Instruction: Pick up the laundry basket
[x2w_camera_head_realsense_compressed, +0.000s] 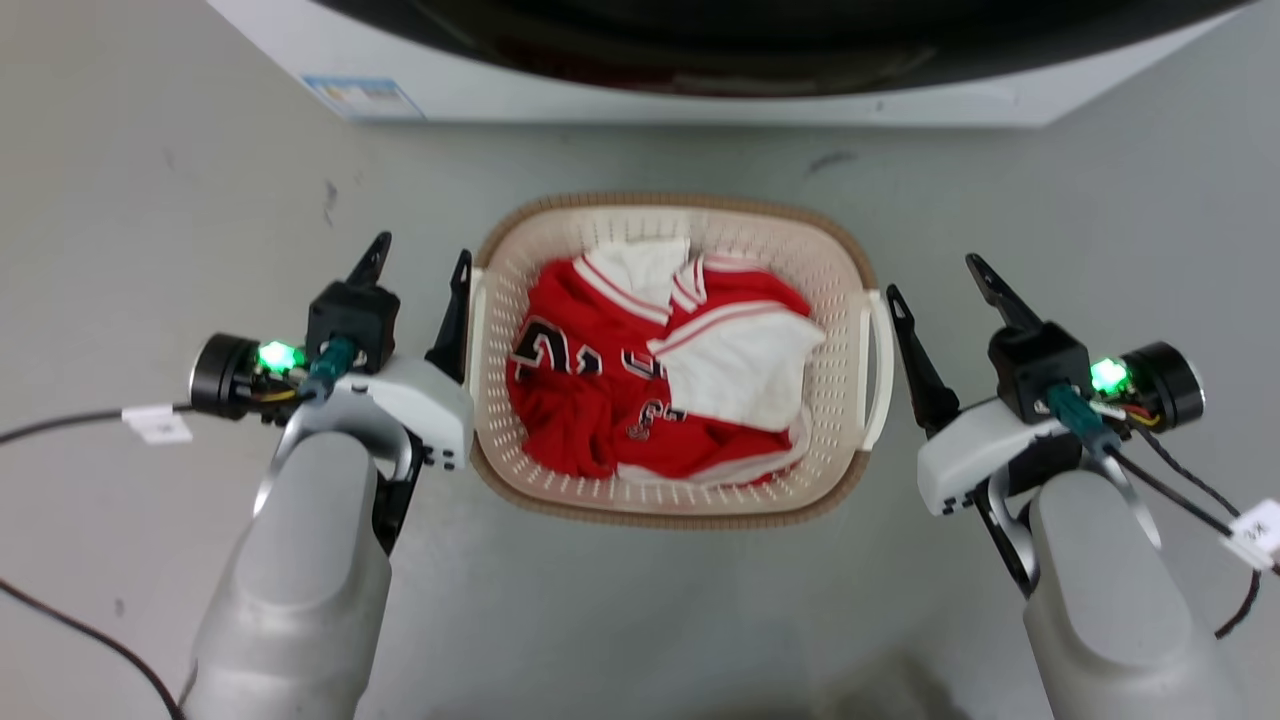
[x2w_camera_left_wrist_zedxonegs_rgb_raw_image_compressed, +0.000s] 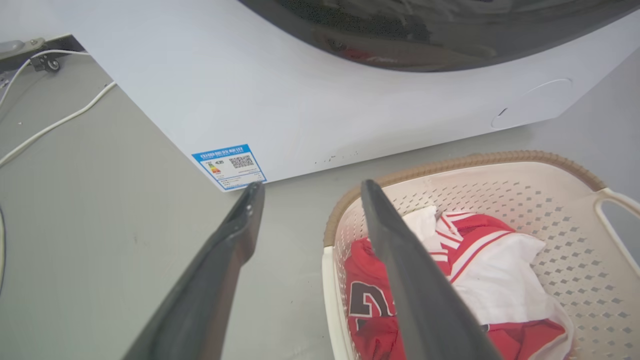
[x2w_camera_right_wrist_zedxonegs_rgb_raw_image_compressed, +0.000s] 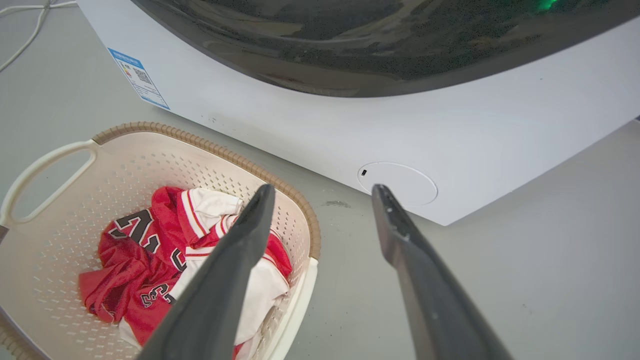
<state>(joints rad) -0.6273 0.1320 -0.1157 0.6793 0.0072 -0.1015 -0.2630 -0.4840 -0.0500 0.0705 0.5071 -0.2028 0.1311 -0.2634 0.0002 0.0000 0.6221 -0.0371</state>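
Closest to us, our left gripper (x2w_camera_head_realsense_compressed: 421, 250) and right gripper (x2w_camera_head_realsense_compressed: 932, 276) flank the laundry basket (x2w_camera_head_realsense_compressed: 660, 203). Both are spread wide and hold nothing. The left inner finger (x2w_camera_head_realsense_compressed: 452, 320) sits just beside the left handle (x2w_camera_head_realsense_compressed: 477, 330), and the right inner finger (x2w_camera_head_realsense_compressed: 917, 360) just beside the right handle (x2w_camera_head_realsense_compressed: 878, 372). We can't confirm contact (gripper height over the handles is unclear). We judge the mirrored placement sets up a two-handed lift, since one grip per handle keeps the load level. The basket stands upright on the grey floor (x2w_camera_head_realsense_compressed: 150, 250) between our arms, with a crumpled red-and-white jersey (x2w_camera_head_realsense_compressed: 600, 400) inside, so light, soft cargo. Beyond the far rim stands the white washing machine (x2w_camera_head_realsense_compressed: 500, 90) with its dark door (x2w_camera_head_realsense_compressed: 760, 30). Next step, we'd say: close on the handles.
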